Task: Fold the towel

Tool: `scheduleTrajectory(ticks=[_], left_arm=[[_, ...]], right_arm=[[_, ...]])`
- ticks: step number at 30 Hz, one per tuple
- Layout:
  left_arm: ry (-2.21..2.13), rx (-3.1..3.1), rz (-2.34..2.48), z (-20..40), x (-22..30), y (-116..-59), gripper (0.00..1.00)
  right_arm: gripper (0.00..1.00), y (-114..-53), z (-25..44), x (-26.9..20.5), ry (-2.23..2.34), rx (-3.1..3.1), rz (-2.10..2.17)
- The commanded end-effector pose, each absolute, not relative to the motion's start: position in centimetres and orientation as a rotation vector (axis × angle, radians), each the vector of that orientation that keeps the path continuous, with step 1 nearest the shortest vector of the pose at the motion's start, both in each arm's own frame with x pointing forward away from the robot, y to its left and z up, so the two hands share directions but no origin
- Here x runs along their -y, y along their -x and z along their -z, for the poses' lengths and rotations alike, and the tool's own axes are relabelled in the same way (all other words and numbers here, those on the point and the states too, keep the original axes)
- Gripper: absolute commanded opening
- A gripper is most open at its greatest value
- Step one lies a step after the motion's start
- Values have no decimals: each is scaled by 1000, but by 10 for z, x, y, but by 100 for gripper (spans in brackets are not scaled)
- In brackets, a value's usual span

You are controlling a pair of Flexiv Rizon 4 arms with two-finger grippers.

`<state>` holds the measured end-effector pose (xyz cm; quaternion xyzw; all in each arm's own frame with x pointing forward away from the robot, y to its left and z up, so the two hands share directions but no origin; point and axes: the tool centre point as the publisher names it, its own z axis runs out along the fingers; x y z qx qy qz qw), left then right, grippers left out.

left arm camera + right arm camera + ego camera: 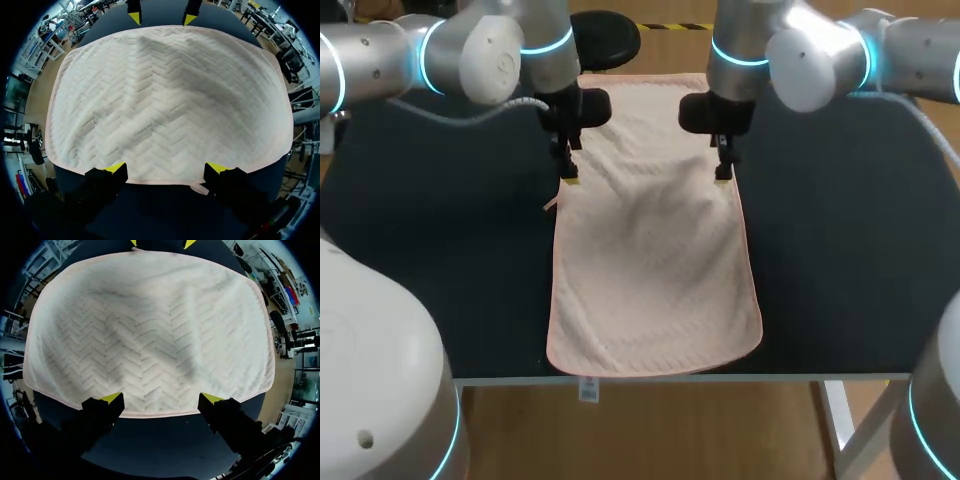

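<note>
1. Towel [655,250] lies spread flat on our dark table [440,260]. Its long sides run from the far edge to the near edge, where a small label [588,390] hangs over.
2. Our left gripper [166,168] stands at the towel's left long edge, in the far half. Its fingers are spread wide, both yellow tips at the hem.
3. Our right gripper [161,398] stands opposite at the right long edge, fingers likewise wide apart, tips at the hem.
4. Neither pair pinches cloth; the tips perhaps hover just above it, but we cannot tell whether they touch.
5. A small loop [200,188] sticks out from the hem beside our left gripper.
6. The cloth shows a herringbone weave, gently rumpled across the middle.
</note>
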<state>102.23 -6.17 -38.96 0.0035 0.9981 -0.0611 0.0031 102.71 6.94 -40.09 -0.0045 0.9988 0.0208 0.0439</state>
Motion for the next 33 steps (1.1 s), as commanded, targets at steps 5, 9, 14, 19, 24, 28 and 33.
scheduleTrajectory(ticks=[5, 9, 14, 19, 24, 28, 33], left_arm=[[5, -3149, 204, 402, 65, -1029, 100], [7, -3155, 202, 410, 65, -1029, 100], [-15, -3161, 208, 416, 66, -1032, 100], [-21, -3164, 202, 421, 65, -1036, 100], [-22, -3163, 188, 429, 64, -1039, 100], [-23, -3166, 172, 433, 65, -1041, 100], [-24, -3167, 165, 437, 66, -1041, 100]], right_arm=[[100, -1032, 415, -69, 5, -3077, -32], [100, -1034, 420, -67, -3, -3086, -25], [100, -1035, 422, -66, -19, -3091, -27], [100, -1032, 427, -65, -33, -3111, -55], [100, -1030, 432, -64, -34, -3124, -58], [100, -1031, 435, -64, -31, -3129, -52], [100, -1034, 438, -63, -22, -3136, -39]])
